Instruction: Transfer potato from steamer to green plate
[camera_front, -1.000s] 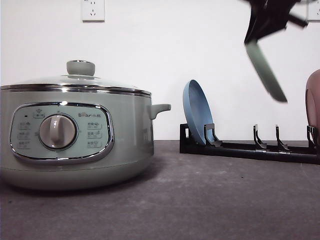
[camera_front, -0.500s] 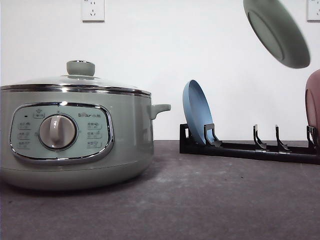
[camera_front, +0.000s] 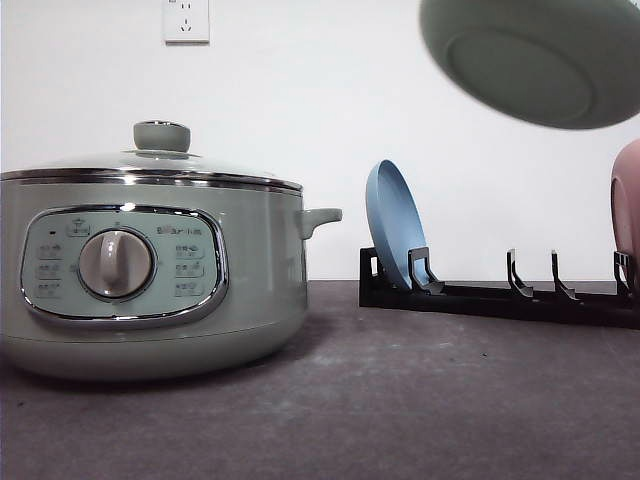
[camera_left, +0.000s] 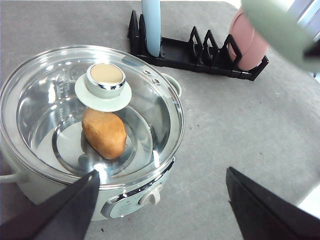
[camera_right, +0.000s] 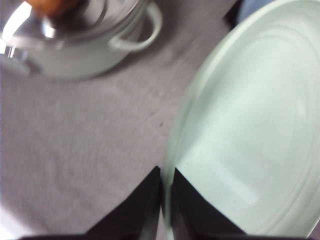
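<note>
Front view: the green plate (camera_front: 535, 60) hangs in the air at about one o'clock, tilted so its underside faces the camera, well above the table (camera_front: 400, 390). The steamer (camera_front: 150, 270) sits at nine o'clock with its glass lid (camera_front: 150, 165) on. At three o'clock stands the black rack (camera_front: 480, 295), holding the blue plate (camera_front: 393, 225) on edge, with the pink dish (camera_front: 628, 205) at the frame edge. The plate must come down on the bare table in front of the rack, roughly six o'clock from where it hangs.

Left wrist view: the left gripper (camera_left: 160, 200) is spread wide and holds nothing, hovering just above the steamer's near side. The potato (camera_left: 105, 132) lies inside the pot under the lid, its long axis running from eleven to five o'clock, beneath and just beside the lid knob (camera_left: 105, 80). From the fingers the potato lies at about eleven o'clock, close by, so the left arm is by far the nearer to it. The lid must come off first, I judge.

Right wrist view: the right gripper (camera_right: 165, 200) is clamped on the rim of the green plate, one finger on each face. The picture is blurred. The steamer lies at eleven o'clock, well apart from the plate.
</note>
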